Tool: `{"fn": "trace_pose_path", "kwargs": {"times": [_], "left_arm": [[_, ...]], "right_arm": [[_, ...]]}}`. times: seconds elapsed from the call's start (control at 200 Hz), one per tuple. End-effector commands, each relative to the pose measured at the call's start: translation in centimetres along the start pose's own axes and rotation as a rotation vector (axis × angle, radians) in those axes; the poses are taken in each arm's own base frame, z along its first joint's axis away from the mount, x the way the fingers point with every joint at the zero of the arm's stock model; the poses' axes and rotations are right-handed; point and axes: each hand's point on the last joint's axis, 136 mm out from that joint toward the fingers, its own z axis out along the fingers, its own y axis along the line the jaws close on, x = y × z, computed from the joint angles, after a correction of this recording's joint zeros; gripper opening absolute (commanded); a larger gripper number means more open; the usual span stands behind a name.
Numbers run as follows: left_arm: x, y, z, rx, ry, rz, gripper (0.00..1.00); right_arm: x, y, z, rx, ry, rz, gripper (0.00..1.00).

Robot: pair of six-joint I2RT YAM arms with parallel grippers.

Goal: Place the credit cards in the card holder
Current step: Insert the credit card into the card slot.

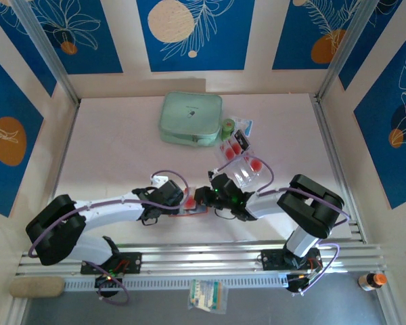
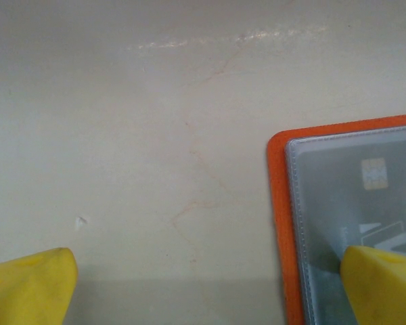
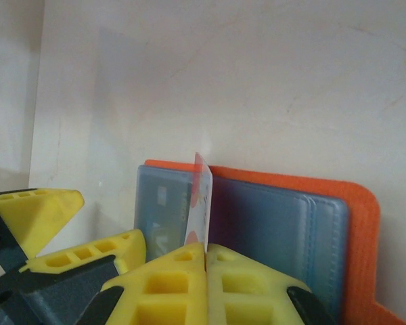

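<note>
The right jaws pinch one credit card [image 3: 199, 196] upright, edge aimed at the pockets of the open card holder [image 3: 291, 220] lying on the desk [image 2: 155, 101], while the left jaws, spread wide, seemingly pin it down.

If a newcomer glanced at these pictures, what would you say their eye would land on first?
First, the right fingers clamp a credit card on edge at the open orange card holder, near the front middle of the table. Farther back, a mint-green case lies near the far edge.
</note>
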Motion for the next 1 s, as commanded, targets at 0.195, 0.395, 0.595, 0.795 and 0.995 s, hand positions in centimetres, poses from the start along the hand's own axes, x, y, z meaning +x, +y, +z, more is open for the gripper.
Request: {"fn": "trace_pose_path", "kwargs": {"times": [0.195, 0.395, 0.595, 0.795, 0.995], "left_arm": [[0.8, 1.2, 0.1, -0.036, 0.024, 0.003, 1.00], [0.8, 1.1, 0.1, -0.035, 0.025, 0.001, 1.00], [0.8, 1.1, 0.1, -0.034, 0.025, 0.002, 1.00], [0.8, 1.1, 0.1, -0.033, 0.024, 0.000, 1.00], [0.8, 1.1, 0.1, -0.032, 0.022, 0.002, 1.00]], "right_arm": [[2.1, -1.3, 0.1, 0.020, 0.046, 0.007, 0.00], [2.6, -1.4, 0.3, 0.022, 0.061, 0.009, 0.00], [3.0, -1.7, 0.1, 0.033, 0.064, 0.021, 0.00], [3.3, -2.1, 0.0, 0.048, 0.073, 0.030, 0.00], [3.6, -2.2, 0.3, 0.059, 0.096, 0.031, 0.00]]}}
